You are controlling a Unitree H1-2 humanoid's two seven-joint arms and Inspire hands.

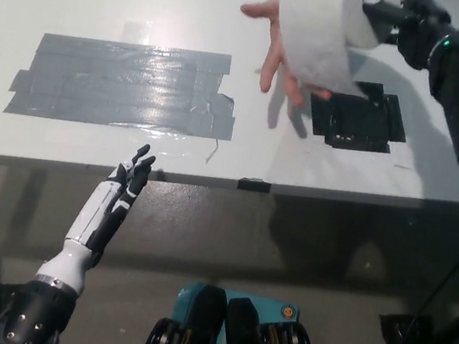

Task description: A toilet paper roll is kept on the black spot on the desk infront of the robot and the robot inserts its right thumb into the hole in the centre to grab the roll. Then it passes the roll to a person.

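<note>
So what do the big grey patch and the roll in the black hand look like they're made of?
The grey patch looks like overlapping strips of duct tape: glossy, wrinkled, with ragged edges and glare streaks. The roll looks like soft, matte white tissue paper, its surface faintly textured, held up by the right hand over a person's open hand.

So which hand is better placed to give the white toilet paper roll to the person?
Right: the black right hand holds the white toilet paper roll over the person's open hand; the white left hand rests low.
</note>
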